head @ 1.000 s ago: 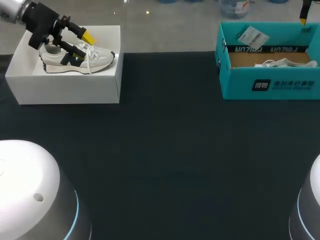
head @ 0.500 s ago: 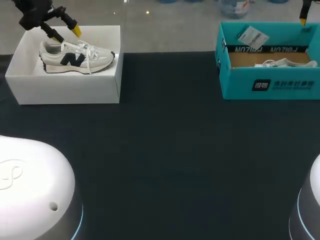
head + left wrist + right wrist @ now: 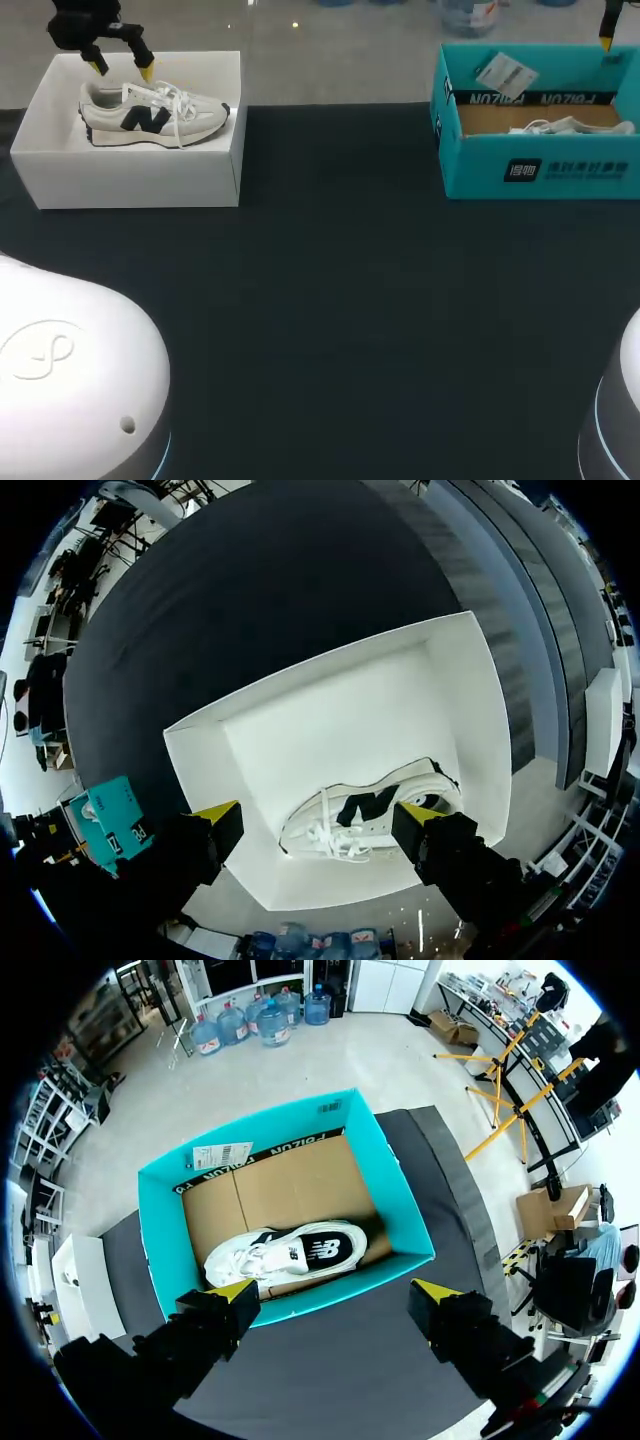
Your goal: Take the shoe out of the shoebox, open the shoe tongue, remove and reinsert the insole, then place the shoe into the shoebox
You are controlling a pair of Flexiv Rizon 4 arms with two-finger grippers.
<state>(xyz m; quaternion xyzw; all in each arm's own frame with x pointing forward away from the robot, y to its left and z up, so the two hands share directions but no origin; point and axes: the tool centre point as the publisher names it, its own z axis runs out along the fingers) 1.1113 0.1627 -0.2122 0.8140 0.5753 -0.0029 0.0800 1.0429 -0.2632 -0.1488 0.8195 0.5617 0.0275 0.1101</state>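
A white shoe (image 3: pixel 150 113) with a dark side logo lies on its sole in the white shoebox (image 3: pixel 130 180) at the table's back left. My left gripper (image 3: pixel 120 68) hangs open above the shoe's heel end, near the box's far wall. In the left wrist view the shoe (image 3: pixel 375 805) lies below the open left gripper (image 3: pixel 318 817), untouched. At the back right, a teal shoebox (image 3: pixel 540 170) holds a second white shoe (image 3: pixel 565 126). My right gripper (image 3: pixel 335 1293) is open high above that teal box (image 3: pixel 165 1270) and its shoe (image 3: pixel 285 1250).
A white paper tag (image 3: pixel 505 72) leans inside the teal box's far wall. The dark table (image 3: pixel 340 280) stretches between the two boxes. My arms' white housings sit at the front left (image 3: pixel 70 370) and front right (image 3: pixel 622 410).
My left gripper lifted up off the shoe, swung back and left, and turned so both tips point down. The left arm's white housing shifted rightward. The right arm stayed still.
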